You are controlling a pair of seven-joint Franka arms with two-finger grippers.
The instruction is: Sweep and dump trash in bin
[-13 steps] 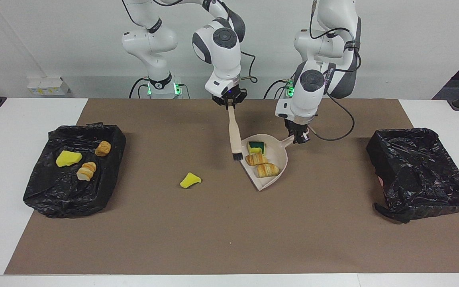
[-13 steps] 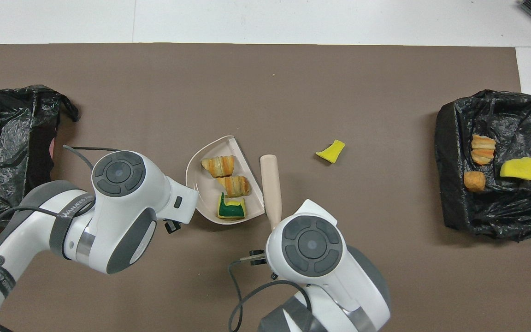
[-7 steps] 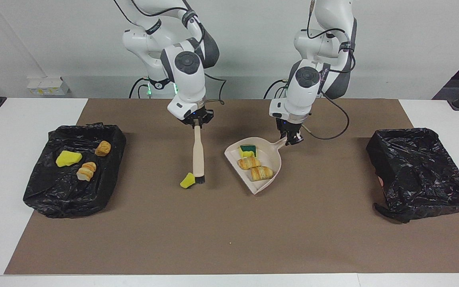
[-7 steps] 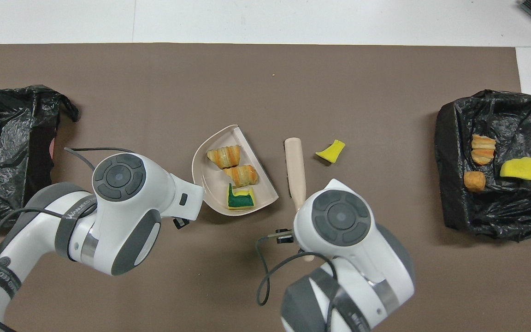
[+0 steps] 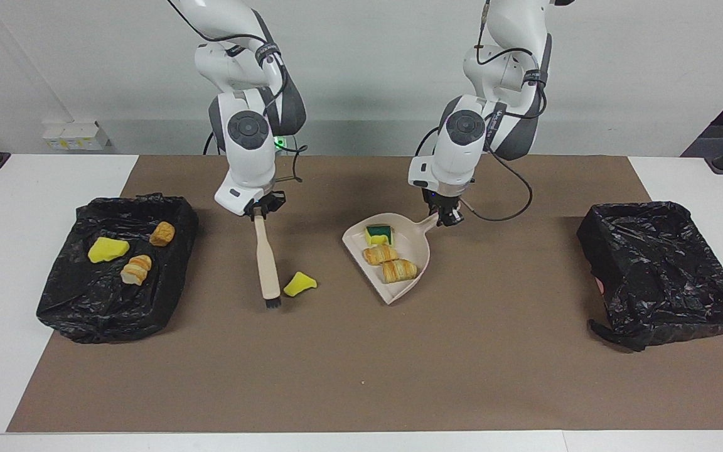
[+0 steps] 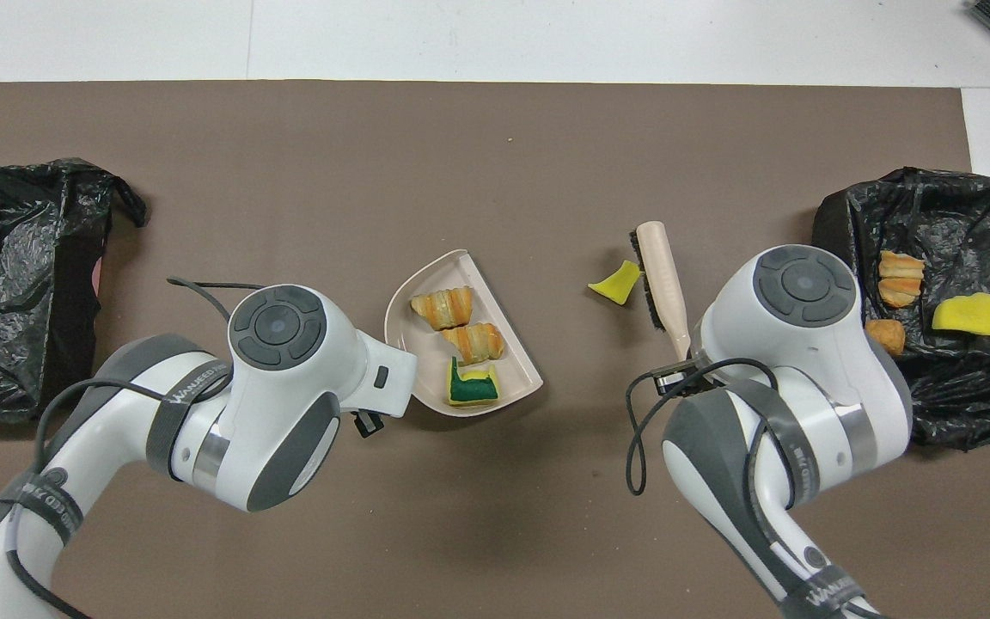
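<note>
Brown mat (image 5: 336, 364): three trash bits in dustpan (image 5: 421, 251), left gripper (image 5: 444, 216) gripping; right gripper (image 5: 260, 210) clamps brush (image 5: 266, 270).

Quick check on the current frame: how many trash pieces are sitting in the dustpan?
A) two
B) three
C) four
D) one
B: the dustpan held by the left gripper carries two croissant pieces and one yellow-green sponge chunk; the loose yellow chunk lies on the mat beside the brush in the right gripper.
</note>
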